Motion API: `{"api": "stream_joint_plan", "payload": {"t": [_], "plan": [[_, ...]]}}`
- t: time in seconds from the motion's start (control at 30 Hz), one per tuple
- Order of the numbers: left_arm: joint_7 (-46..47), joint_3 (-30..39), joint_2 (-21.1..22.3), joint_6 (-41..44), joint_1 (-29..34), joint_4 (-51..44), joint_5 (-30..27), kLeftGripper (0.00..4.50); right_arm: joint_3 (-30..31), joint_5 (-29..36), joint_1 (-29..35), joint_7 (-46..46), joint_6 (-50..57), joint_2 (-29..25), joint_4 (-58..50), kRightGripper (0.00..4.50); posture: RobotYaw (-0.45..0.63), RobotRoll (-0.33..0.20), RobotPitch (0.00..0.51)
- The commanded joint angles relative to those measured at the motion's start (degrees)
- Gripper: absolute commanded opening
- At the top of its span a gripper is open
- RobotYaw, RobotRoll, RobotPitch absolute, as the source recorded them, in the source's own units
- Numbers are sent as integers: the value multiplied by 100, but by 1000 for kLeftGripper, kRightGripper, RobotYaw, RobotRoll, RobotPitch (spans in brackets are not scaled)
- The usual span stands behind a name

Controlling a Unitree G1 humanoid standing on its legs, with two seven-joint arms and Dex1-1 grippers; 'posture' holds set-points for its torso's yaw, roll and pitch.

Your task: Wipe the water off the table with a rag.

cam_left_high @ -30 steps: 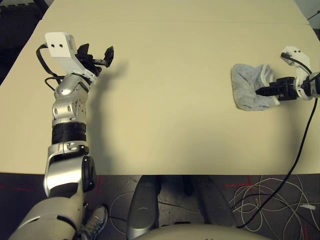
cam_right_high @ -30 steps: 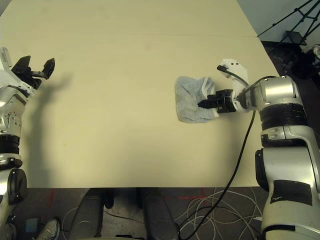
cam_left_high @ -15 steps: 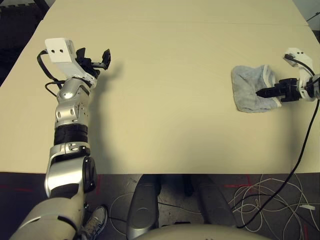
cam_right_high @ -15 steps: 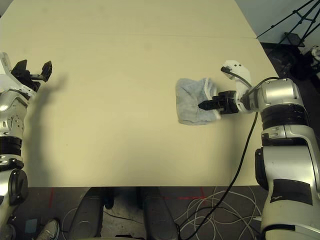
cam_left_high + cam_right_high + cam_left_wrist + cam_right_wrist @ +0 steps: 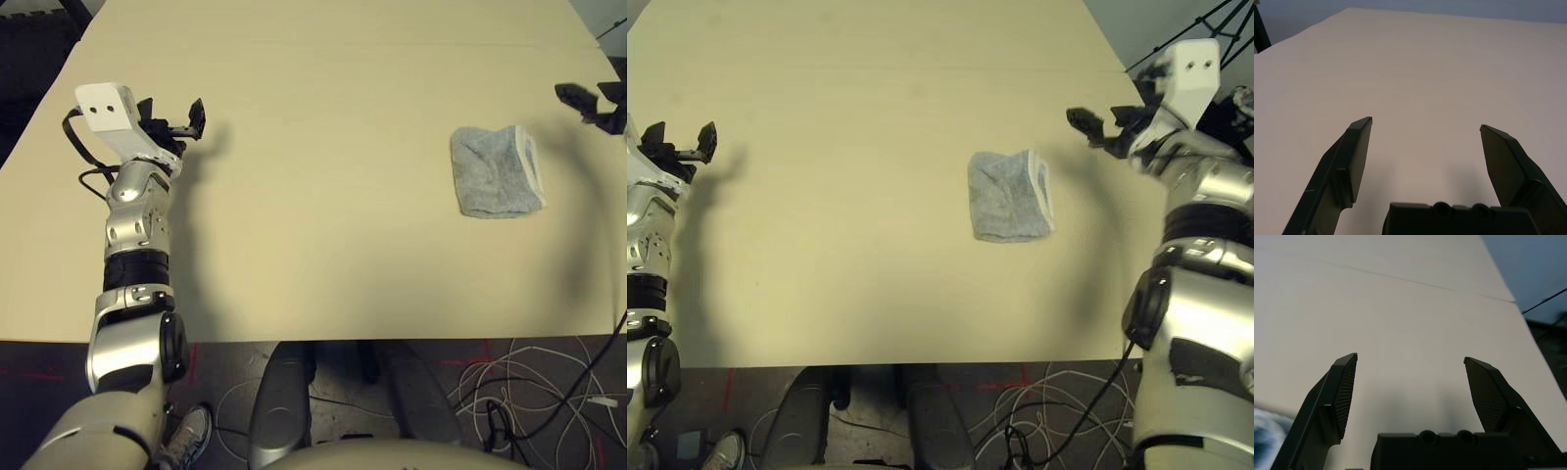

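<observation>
Far left, above the table (image 5: 323, 245): left gripper (image 5: 173, 116), fingers spread wide, nothing between them, casting a shadow on the bare beige top beside it. Across the middle: open tabletop, with a faint seam line running side to side toward the far edge. Right of centre: the rag (image 5: 1010, 196), grey terry cloth folded roughly square, lying flat and alone on the surface, whitish hem along its right edge. Further right, well apart from the cloth and raised near the table's right edge: right gripper (image 5: 1104, 124), fingers spread, holding nothing; partly cut off by the frame edge in the left eye view. In the right wrist view, possibly a sliver of the cloth at the lower corner, too blurred to be sure. Beyond the near edge, on the dark floor: coiled cables (image 5: 529, 387). No readable writing or labels anywhere.
</observation>
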Motion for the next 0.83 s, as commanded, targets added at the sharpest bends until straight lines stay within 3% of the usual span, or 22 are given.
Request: {"api": "stream_joint_plan", "payload": {"t": [0.03,0.47,0.83], "plan": [[202,-10,-84,-149,-26,245,106,4500,-244,-43,73,-531,-670,5,414,4472,2,0,285],[160,-97,-227,-281,-95,510,141,4500,-721,151,350,-676,-785,-55,765,4472,-24,0,265],[45,11,-33,-596,-339,985,124,4500,-771,170,120,-480,-809,164,634,4472,-6,0,213]]}}
